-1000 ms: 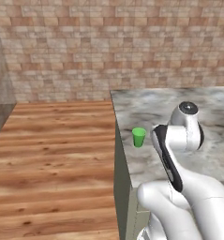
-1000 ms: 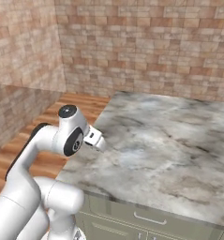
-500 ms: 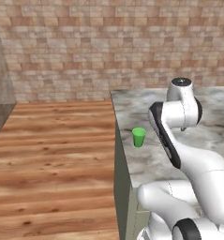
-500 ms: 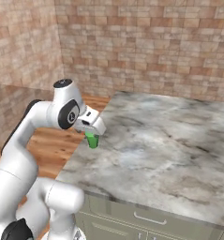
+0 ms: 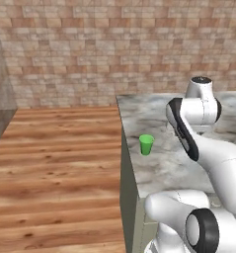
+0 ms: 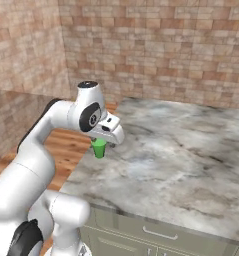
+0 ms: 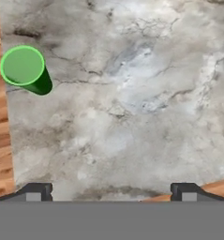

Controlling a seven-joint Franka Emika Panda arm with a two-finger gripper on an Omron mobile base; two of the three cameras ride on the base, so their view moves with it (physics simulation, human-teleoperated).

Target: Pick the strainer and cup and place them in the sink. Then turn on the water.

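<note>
1. Where the grey-veined marble countertop [image 5: 164, 163] meets the wood-plank floor [image 5: 55, 163], a small bright green tapered tumbler [image 5: 146, 145] is seen standing upright, smooth-walled and wider at the rim than at the base.
2. In the hand view the tumbler [image 7: 25, 69] is placed toward ten o'clock, close to the counter's edge, its round open mouth turned to the camera.
3. The two-finger gripper [image 7: 111, 190] is held wide open above bare marble, with nothing between its dark square finger tips [image 7: 36, 191].
4. In the right base view the tumbler [image 6: 99, 148] is partly covered by the white hand of the arm [image 6: 86, 112], seemingly close to the fingers.
5. A mottled brick wall [image 5: 114, 44] is seen behind the counter.
</note>
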